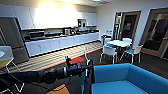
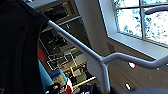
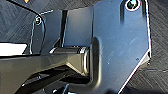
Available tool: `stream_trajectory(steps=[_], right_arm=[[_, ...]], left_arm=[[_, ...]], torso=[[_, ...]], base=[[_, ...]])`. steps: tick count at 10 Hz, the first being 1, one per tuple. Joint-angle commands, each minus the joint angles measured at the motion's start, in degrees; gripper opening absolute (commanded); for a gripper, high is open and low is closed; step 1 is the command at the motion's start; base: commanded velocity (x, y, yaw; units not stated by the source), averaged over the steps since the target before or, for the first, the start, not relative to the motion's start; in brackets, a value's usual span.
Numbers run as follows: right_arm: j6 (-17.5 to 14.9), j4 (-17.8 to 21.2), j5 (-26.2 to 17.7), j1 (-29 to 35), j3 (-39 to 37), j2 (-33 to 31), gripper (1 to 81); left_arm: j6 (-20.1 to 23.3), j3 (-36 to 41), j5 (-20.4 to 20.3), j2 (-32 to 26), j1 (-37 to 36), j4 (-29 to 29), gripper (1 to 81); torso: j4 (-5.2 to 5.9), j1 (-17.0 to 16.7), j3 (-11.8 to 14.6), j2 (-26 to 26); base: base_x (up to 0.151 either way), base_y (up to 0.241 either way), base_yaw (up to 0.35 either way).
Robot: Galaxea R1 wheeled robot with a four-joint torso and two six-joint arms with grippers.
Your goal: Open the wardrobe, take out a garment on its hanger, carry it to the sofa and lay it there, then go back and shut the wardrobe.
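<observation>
My left arm reaches in from the left, and its gripper [image 1: 83, 68] is shut on a pale hanger [image 1: 85, 53] held up just off the near-left corner of the bright blue sofa [image 1: 117, 75]. The black garment [image 1: 91, 73] hangs from it as a dark strip against the sofa's arm. In the left wrist view the hanger's grey bar [image 2: 82, 47] runs across close up, with the garment's dark fabric [image 2: 17, 50] draped over one end. The right wrist view has the robot's own dark plate over dark carpet.
A kitchen counter with white cabinets [image 1: 62, 41] runs along the far wall, with a grey fridge [image 1: 12, 40] at its left. A round white table [image 1: 120, 43] with white-and-teal chairs [image 1: 108, 52] stands beyond the sofa. Wooden doors [image 1: 156, 32] are at right, a white chair [image 1: 6, 56] at left.
</observation>
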Motion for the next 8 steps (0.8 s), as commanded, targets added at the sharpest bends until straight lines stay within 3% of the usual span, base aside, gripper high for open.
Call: stream_trajectory(steps=[1,8], right_arm=[[-0.23,-0.54,-3.57,2.22,0.32,-0.22,81.1],[-0.23,-0.54,-3.57,2.13,0.15,-0.14,81.1]], left_arm=[[0.15,1.85,-2.35,-0.65,-8.54,1.61,1.0],[0.24,2.11,-2.27,-1.09,-8.63,1.61,1.0]], torso=[[0.0,0.01,0.0,0.0],[0.0,0.01,0.0,0.0]], base=[[0.0,0.0,-0.271],[0.0,0.0,-0.271]])
